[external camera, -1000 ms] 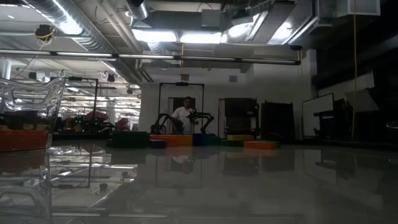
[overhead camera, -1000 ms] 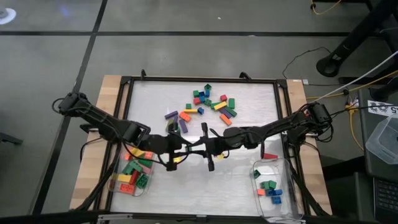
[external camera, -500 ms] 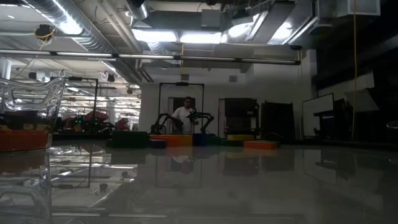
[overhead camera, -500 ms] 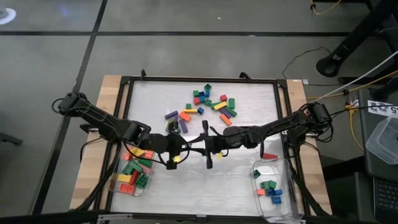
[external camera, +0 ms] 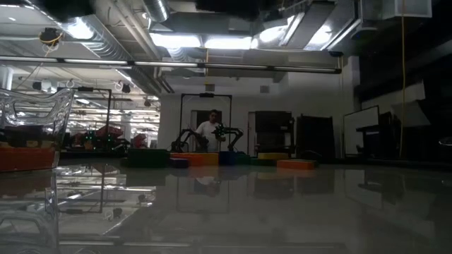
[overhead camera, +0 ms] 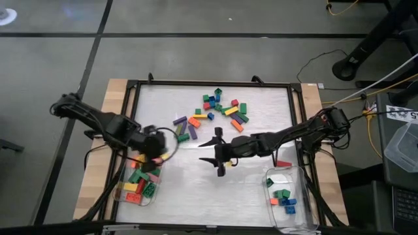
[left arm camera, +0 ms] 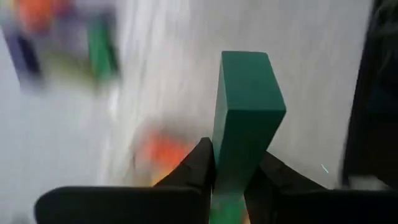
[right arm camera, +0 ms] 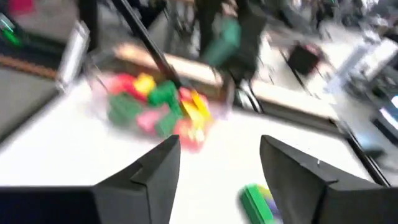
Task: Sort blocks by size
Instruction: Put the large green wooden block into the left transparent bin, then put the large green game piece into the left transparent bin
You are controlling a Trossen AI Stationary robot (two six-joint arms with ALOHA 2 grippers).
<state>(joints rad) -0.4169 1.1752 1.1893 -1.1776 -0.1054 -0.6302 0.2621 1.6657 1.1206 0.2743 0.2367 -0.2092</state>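
**Mia:** What is the left gripper [left arm camera: 231,177] doing?

**Ben:** It has its two fingers squeezed on a long green block [left arm camera: 244,118]. The block sticks straight out past the fingertips. From above, that gripper [overhead camera: 157,145] sits just by the top edge of the left tub [overhead camera: 138,185].

**Mia:** So where should the block go?

**Ben:** I think into that left tub. Long and bigger blocks [overhead camera: 140,183] are piled in there already: red, green, yellow, pink. The smart way is to get right over the tub's middle, go low, then let go. If it drops from the rim, the block could bounce out onto the table [overhead camera: 248,189].

**Mia:** And the right gripper [overhead camera: 217,156]?

**Ben:** It is near the middle of the table with its fingers spread wide and nothing in them. It should wait out of the way, then go for another one.

**Mia:** Are there lots left?

**Ben:** Yes. A loose pile of blocks [overhead camera: 219,109] lies at the far side of the table. Some are long, some are short and square. They are green, red, yellow, orange, blue and purple.

**Mia:** What is in the right tub [overhead camera: 290,199]?

**Ben:** A few little blocks, green, blue and maybe red or orange. They are too small in the picture to be sure.
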